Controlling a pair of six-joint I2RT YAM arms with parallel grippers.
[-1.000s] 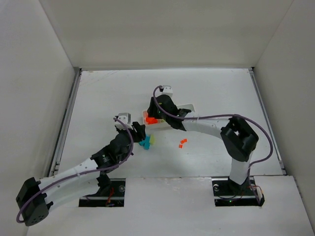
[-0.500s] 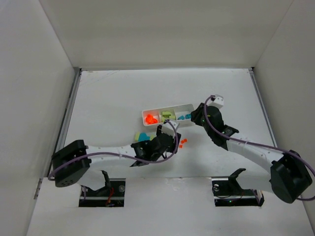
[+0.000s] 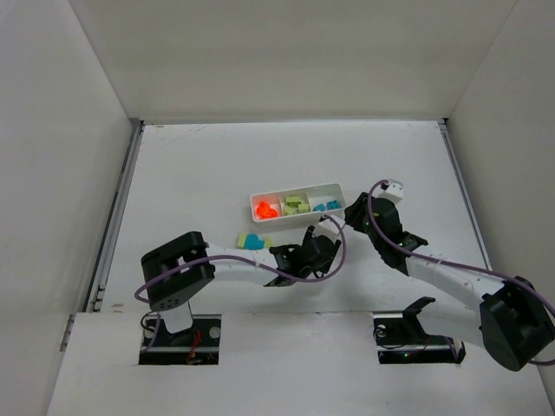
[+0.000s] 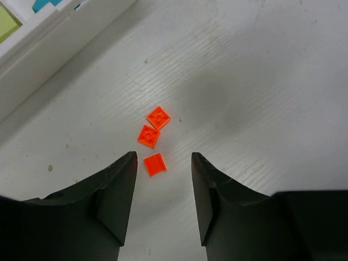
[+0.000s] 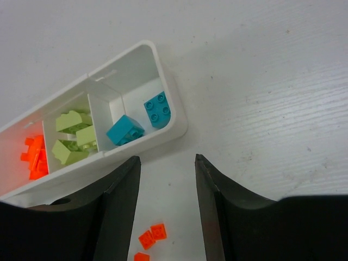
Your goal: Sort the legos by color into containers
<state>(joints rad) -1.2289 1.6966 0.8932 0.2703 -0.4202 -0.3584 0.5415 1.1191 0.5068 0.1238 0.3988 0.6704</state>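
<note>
The containers are three compartments of one white tray [image 3: 299, 189] [image 5: 168, 92]: orange legos [image 5: 35, 157] on the left, yellow-green ones [image 5: 73, 136] in the middle, two cyan ones [image 5: 136, 122] on the right. Three tiny orange legos [image 4: 154, 163] [image 5: 158, 232] lie loose on the table in front of the tray. My left gripper [image 4: 163, 157] [image 3: 323, 240] hangs open just over them, the nearest one between its fingertips. Beside the tray's cyan end my right gripper [image 5: 167, 157] [image 3: 351, 211] is open and holds nothing.
A cyan brick [image 3: 254, 242] and yellow-green bricks [image 3: 244, 237] lie loose just behind the left arm's forearm, in front of the tray's orange end. White walls close the table at the back and both sides.
My left gripper swept right, from the cyan and yellow-green bricks to the loose orange ones. My right gripper left the tray's orange end and came round to its cyan end.
</note>
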